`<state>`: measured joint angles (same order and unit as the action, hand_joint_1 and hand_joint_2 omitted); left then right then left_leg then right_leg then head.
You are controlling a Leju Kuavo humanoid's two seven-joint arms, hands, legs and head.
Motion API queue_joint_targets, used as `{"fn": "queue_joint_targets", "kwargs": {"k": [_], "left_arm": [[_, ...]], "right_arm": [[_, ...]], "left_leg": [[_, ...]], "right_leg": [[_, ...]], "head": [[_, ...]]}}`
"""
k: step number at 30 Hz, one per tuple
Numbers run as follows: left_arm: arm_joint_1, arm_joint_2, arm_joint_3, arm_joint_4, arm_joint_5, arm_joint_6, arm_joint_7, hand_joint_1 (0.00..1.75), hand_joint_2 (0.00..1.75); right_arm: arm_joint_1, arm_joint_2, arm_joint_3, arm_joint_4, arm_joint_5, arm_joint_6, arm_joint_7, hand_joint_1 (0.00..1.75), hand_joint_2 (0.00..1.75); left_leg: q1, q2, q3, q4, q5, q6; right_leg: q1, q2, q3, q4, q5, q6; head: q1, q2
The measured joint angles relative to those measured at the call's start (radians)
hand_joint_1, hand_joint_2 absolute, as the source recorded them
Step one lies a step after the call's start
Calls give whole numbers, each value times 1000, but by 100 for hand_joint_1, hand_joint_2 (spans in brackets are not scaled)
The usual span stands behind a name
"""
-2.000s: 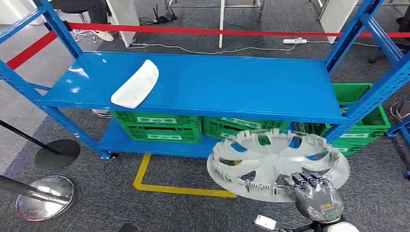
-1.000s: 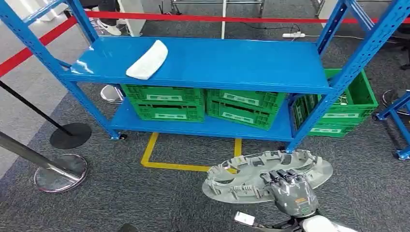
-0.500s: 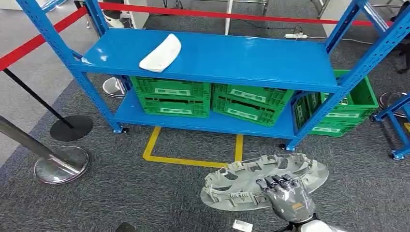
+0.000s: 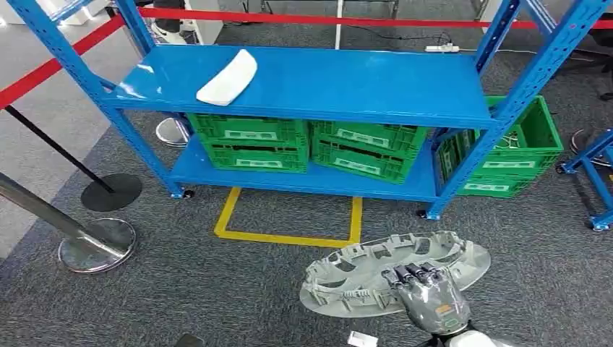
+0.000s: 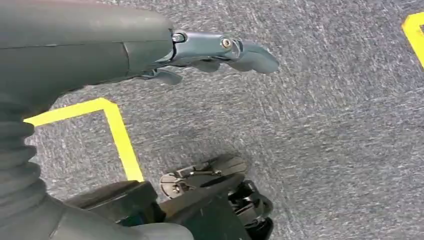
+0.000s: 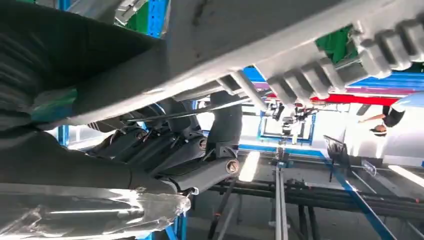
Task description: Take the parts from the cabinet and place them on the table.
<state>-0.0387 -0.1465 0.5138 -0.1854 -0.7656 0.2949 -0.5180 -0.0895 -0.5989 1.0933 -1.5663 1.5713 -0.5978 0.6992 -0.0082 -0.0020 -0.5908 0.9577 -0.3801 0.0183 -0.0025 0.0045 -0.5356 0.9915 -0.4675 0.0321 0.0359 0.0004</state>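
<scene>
Right hand (image 4: 431,298) grips a grey wheel cover (image 4: 376,271) by its near rim, fingers (image 4: 413,274) curled over the edge; the cover is carried roughly flat, ribbed inner side up, low in front of the robot and above grey carpet (image 4: 181,296). Right wrist view: dark fingers (image 6: 170,150) wrapped under the cover's pale rim (image 6: 280,55). Left hand (image 5: 200,50) hangs over the carpet near yellow floor tape (image 5: 120,135), holding nothing, fingers loosely extended and apart. Ahead stands the blue rack (image 4: 325,83), well apart from the cover. On its upper shelf, toward the left end, lies a white curved part (image 4: 228,76), flat on the shelf. Lower shelf holds green crates (image 4: 253,144), side by side; another green crate (image 4: 520,155) sits on the floor just past the rack's right post. A yellow tape outline (image 4: 289,235) marks the floor in front of the rack, between rack and cover. Red barrier tape (image 4: 325,18) runs behind and along the left side. Two barrier posts with round bases, one black (image 4: 112,191), one chrome (image 4: 97,246), stand on the left.
</scene>
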Motion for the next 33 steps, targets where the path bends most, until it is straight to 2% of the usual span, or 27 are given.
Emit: {"fn": "queue_joint_targets", "kwargs": {"k": [2, 3, 5, 17, 33], "left_arm": [[0, 0, 0, 0, 0, 0, 0, 0, 175], [0, 0, 0, 0, 0, 0, 0, 0, 175], [0, -1, 0, 0, 0, 0, 0, 0, 175], [0, 0, 0, 0, 0, 0, 0, 0, 175], [0, 0, 0, 0, 0, 0, 0, 0, 175]], "right_arm": [[0, 0, 0, 0, 0, 0, 0, 175, 175], [0, 0, 0, 0, 0, 0, 0, 175, 175], [0, -1, 0, 0, 0, 0, 0, 175, 175], [0, -1, 0, 0, 0, 0, 0, 175, 175], [0, -1, 0, 0, 0, 0, 0, 175, 175]], "left_leg": [[4, 0, -5, -2, 3, -23], [5, 0, -8, -2, 4, -29], [5, 0, -12, -2, 6, -33], [3, 0, -24, 1, 14, -28], [3, 0, -32, 1, 20, -27]], "right_leg": [[2, -1, -6, 3, 2, -2], [3, -1, -10, 6, 2, -3], [2, -1, -15, 6, 5, -6], [0, -1, -25, 6, 15, -1], [0, -1, -33, 6, 22, 0]], "head": [[1, 0], [1, 0], [1, 0], [1, 0], [1, 0]]}}
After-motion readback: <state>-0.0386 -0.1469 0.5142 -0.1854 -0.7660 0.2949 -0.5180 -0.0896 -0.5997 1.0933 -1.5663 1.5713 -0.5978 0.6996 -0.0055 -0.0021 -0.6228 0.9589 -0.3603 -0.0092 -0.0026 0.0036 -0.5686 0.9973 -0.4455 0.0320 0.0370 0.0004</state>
